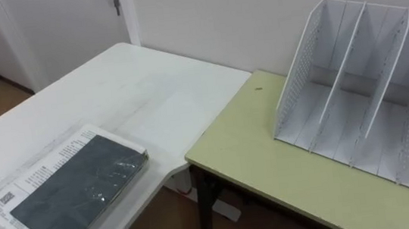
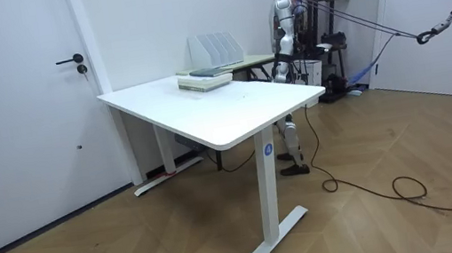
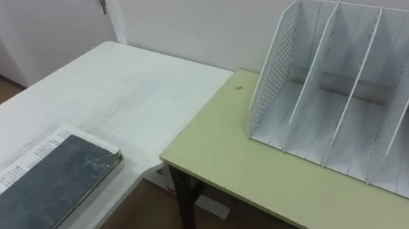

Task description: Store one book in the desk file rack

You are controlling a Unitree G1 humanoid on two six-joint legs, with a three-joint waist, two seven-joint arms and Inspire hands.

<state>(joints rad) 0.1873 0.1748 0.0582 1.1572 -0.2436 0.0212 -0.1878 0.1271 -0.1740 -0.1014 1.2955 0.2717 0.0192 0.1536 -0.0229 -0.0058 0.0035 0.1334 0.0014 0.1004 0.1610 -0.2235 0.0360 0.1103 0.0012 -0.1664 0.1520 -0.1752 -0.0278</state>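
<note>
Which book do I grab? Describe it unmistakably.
Start at the large white desk, left of the yellow-green table holding the white perforated file rack. By its near edge, the dark grey glossy book lies flat atop a white printed booklet; nothing else there is dark.

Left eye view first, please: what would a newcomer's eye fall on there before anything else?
The white file rack, with perforated side walls and slanted dividers, stands on the yellow-green desk at the right. At the lower left, a dark-covered book lies flat on a white printed stack on the white table.
</note>
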